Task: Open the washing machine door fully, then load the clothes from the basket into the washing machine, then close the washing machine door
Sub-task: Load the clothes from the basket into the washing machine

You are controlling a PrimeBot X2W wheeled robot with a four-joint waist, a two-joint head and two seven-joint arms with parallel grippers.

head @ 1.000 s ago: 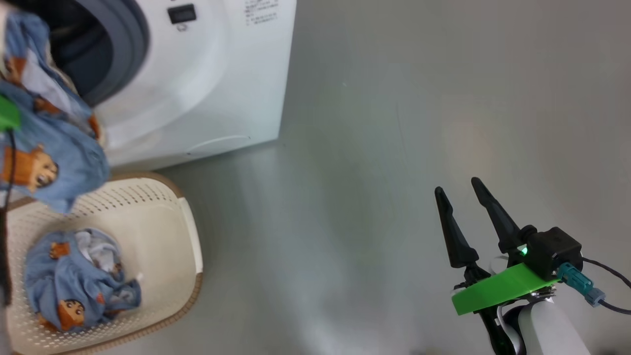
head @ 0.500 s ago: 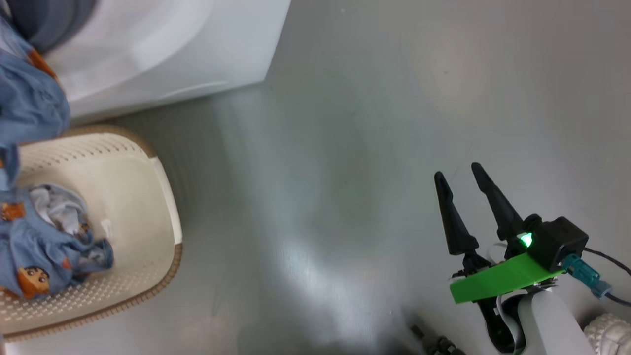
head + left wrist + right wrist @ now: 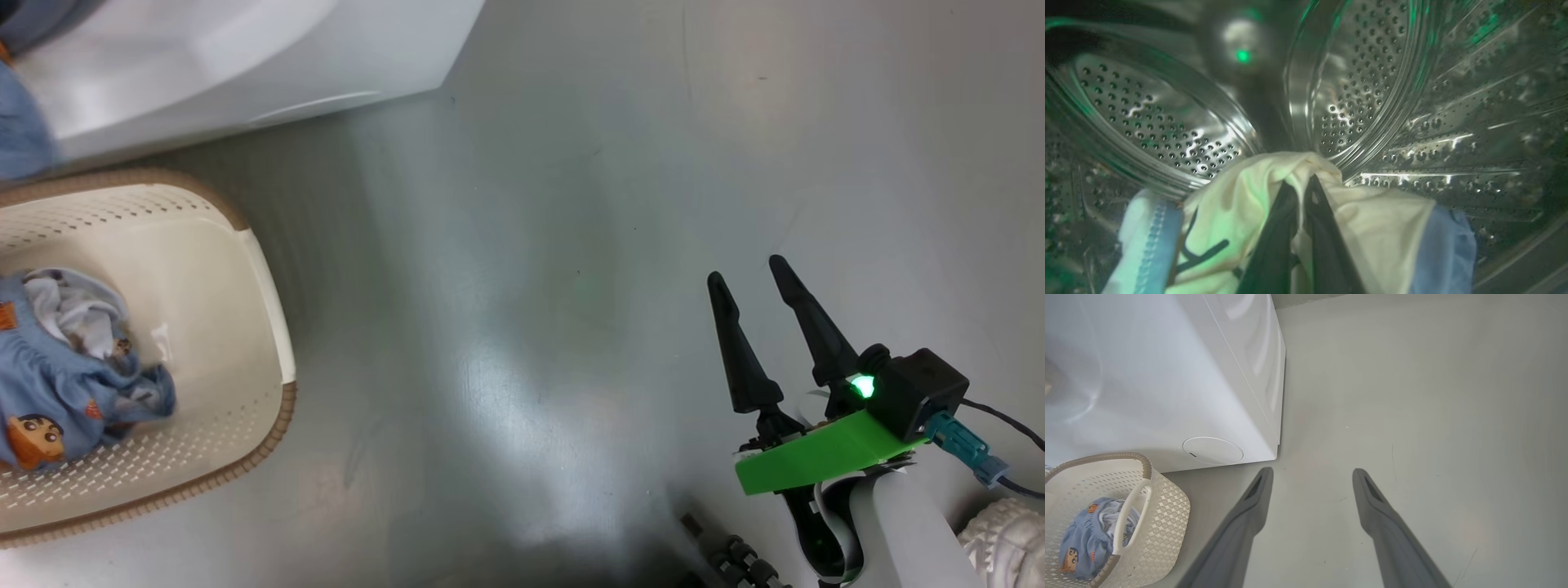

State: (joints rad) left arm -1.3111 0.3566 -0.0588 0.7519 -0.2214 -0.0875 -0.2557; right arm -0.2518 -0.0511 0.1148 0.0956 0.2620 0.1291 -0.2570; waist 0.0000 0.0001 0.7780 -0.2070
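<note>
My left gripper [image 3: 1301, 183] is inside the perforated steel drum [image 3: 1363, 90] of the washing machine [image 3: 237, 57], shut on a bunch of clothes [image 3: 1241, 212], cream-beige fabric with blue edges. More blue cartoon-print clothes [image 3: 65, 384] lie in the cream basket [image 3: 269, 327] on the floor before the white machine. A blue fold [image 3: 20, 131] hangs at the head view's left edge. My right gripper [image 3: 747, 273] hovers open over bare floor, far right of the basket [image 3: 1163, 506]. The door is out of view.
The grey floor [image 3: 531, 245] stretches wide between basket and right arm. The machine's round white cap [image 3: 1212, 450] sits low on its front. A dark ridged part [image 3: 735, 559] and a white textured object [image 3: 1008, 543] lie at the head view's bottom right.
The head camera has tilted down and right, so machine and basket slid up and left. The held blue clothes have nearly left that view. The right gripper stays open.
</note>
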